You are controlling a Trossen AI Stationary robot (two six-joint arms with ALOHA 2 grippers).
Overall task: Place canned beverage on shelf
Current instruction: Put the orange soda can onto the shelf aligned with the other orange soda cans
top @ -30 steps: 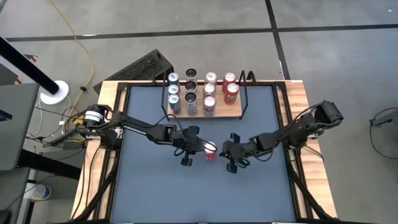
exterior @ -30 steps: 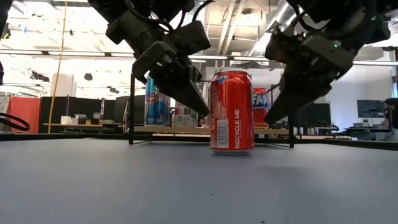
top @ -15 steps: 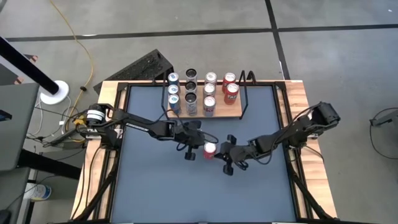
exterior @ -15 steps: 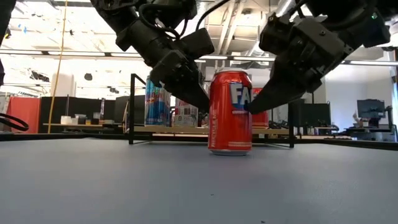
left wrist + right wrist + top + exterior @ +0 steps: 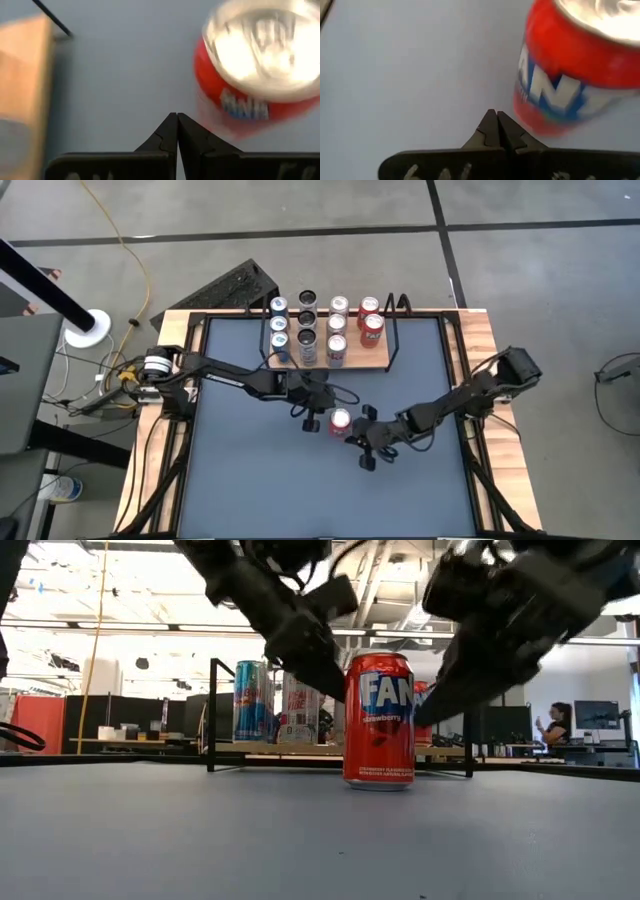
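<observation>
Standing upright on the grey-blue tabletop (image 5: 240, 470), near its middle, well short of the shelf: the red can (image 5: 340, 420), label reading "FAN" and "strawberry" in the low view (image 5: 379, 720), silver lid facing up

Flanking the can from either side, both arms reaching in toward the middle of the table. Hovering just beside the can on its left and a little toward the shelf: the left gripper (image 5: 318, 406), fingers pressed together into a single point in its wrist view (image 5: 176, 131), holding nothing. Showing there off to one side of the closed tips, not between them: the can (image 5: 252, 70)

Sitting just beside the can on its right and slightly nearer the front edge: the right gripper (image 5: 358, 432), fingers likewise shut tight against each other (image 5: 495, 130), gripping nothing. Appearing in that wrist view beside the tips, apart from them: the can (image 5: 570, 70)

Leaning in from above in the low view, the two dark grippers slanting down toward the can's upper sides, left gripper (image 5: 322, 678), right gripper (image 5: 440, 705); impossible to tell whether either tip is touching the metal

Resting at the far edge of the table: the shelf (image 5: 385, 358), a light wooden board in a black rail frame, carrying rows of other cans (image 5: 308, 330), with bare board on its right part. Standing far off in the room behind, a person (image 5: 553, 725)
</observation>
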